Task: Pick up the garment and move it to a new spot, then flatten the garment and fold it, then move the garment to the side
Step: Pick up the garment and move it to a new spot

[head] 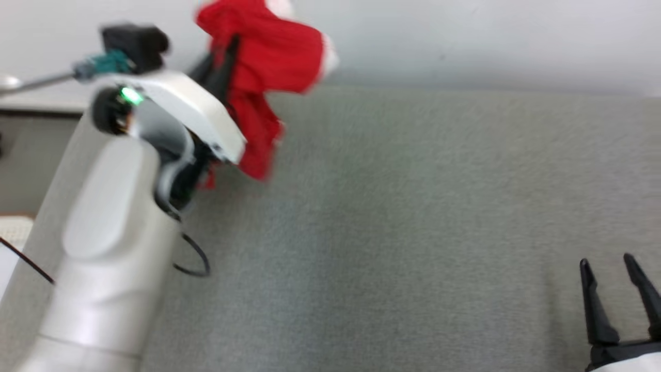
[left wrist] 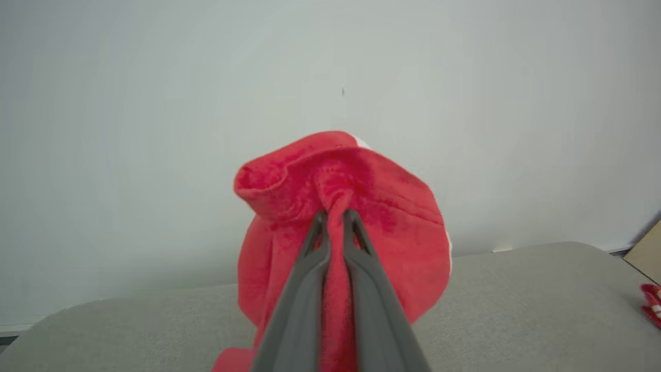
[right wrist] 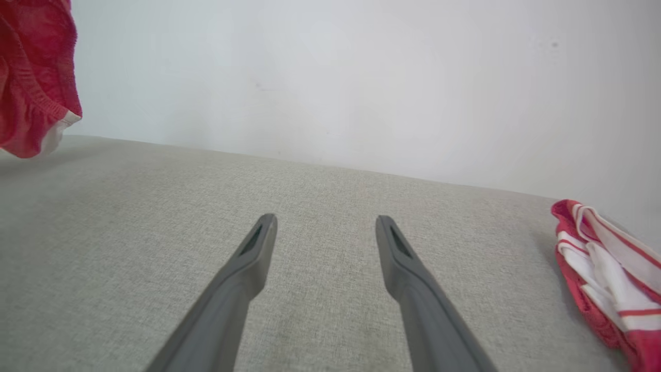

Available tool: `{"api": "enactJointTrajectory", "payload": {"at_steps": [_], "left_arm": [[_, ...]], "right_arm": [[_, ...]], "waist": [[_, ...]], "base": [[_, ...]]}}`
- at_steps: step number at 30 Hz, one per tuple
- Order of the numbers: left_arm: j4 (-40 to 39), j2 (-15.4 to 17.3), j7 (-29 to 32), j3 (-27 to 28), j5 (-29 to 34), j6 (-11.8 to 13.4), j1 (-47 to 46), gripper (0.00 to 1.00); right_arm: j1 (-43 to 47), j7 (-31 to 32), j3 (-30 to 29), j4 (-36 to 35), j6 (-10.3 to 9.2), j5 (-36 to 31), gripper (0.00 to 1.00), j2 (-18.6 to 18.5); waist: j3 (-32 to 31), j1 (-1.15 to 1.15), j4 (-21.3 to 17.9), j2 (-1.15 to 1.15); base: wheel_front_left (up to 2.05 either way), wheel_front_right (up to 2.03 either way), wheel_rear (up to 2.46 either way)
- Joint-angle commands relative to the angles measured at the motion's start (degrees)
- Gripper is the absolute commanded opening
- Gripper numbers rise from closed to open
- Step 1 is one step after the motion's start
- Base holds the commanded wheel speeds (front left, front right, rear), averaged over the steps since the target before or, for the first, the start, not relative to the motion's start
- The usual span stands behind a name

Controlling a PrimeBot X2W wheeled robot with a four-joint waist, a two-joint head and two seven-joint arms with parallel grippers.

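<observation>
A red garment (head: 263, 62) with white trim hangs bunched in the air at the upper left of the head view, above the grey fabric surface (head: 413, 232). My left gripper (left wrist: 335, 214) is shut on a fold of the red garment (left wrist: 382, 206), which drapes down around the fingers. Low at the right, my right gripper (head: 607, 263) stands open over the surface, nothing between its fingers (right wrist: 258, 243). The hanging garment's hem (right wrist: 36, 93) shows at the upper left of the right wrist view.
A red-and-white striped cloth (right wrist: 609, 268) lies at the right edge of the grey surface. A pale wall (head: 465, 36) stands behind the surface. My white left forearm (head: 108, 232) rises at the left, with a loose black cable (head: 196, 258) beside it.
</observation>
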Motion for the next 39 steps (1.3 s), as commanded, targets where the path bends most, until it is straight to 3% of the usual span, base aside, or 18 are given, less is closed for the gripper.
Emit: {"api": "enactJointTrajectory", "payload": {"at_steps": [1, 12, 19, 26, 39], "left_arm": [[-1.8, -0.41, 0.5, -0.25, -0.56, -0.11, 2.1, 0.0], [-27.16, -8.1, 7.62, -8.82, -8.4, 1.04, 18.71, 0.0], [-34.96, -9.28, 9.32, -18.94, -11.97, 3.33, 24.16, 0.0], [-31.08, -9.39, 7.79, -22.37, -12.56, 5.83, 25.67, 0.0], [-8.96, -3.04, -2.78, -14.17, -8.3, 10.89, 23.87, 0.0]], "right_arm": [[0.7, -0.12, -0.01, 0.17, -0.11, -0.03, 1.0, 0.69], [3.5, -0.15, -0.27, 1.01, -0.11, -0.55, 1.0, 3.76], [3.34, -0.14, 0.37, 1.2, -0.11, -0.36, 1.0, 4.27], [2.94, -0.14, 0.4, 1.63, -0.11, 0.02, 1.0, 5.01], [2.32, -0.15, 0.33, 2.25, -0.11, 0.05, 1.0, 5.13]], "waist": [[-3.89, 0.0, -2.93, -0.01], [-8.31, 0.0, -8.35, -0.01], [-8.53, 0.0, -10.89, -0.01], [-7.44, 0.0, -12.15, -0.01], [-5.75, 0.0, -12.35, -0.01]], "base": [[0.0, 0.0, 0.0], [0.0, 0.0, 0.0], [0.0, 0.0, 0.0], [0.0, 0.0, 0.0], [0.0, 0.0, 0.0]]}}
